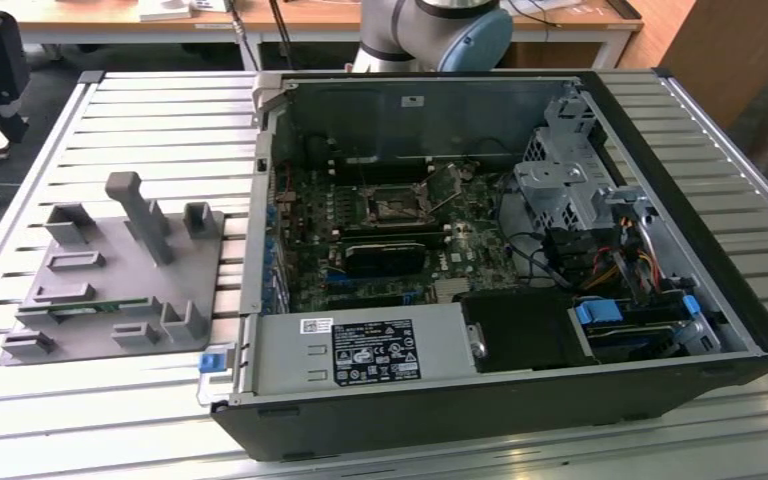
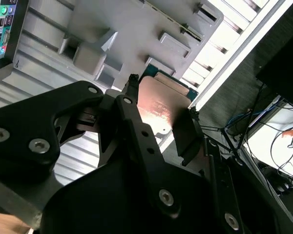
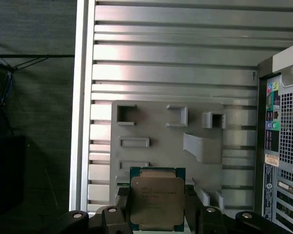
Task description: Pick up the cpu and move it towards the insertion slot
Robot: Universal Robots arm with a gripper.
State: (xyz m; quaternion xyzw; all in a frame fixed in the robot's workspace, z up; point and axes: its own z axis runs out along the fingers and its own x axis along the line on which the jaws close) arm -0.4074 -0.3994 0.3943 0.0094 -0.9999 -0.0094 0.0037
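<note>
While the pincer [image 3: 156, 207] clenches the cpu [image 3: 156, 197] over the grey fixture [image 3: 161, 129], the insertion slot [image 1: 394, 206] lies inside the open case [image 1: 518, 415].
Exterior view: the slot sits mid-board, at about three o'clock from the fixture on the slatted counter [image 1: 144, 110], beyond the case's near wall. First wrist view: dark fingers [image 3: 191, 202] clamp two opposite edges of the chip, its silvery top facing the camera, apparently held clear of the fixture's pockets. Second wrist view: the same pinch shows, chip seated between both fingers. Judged so, the carry runs toward three o'clock, over that wall.
</note>
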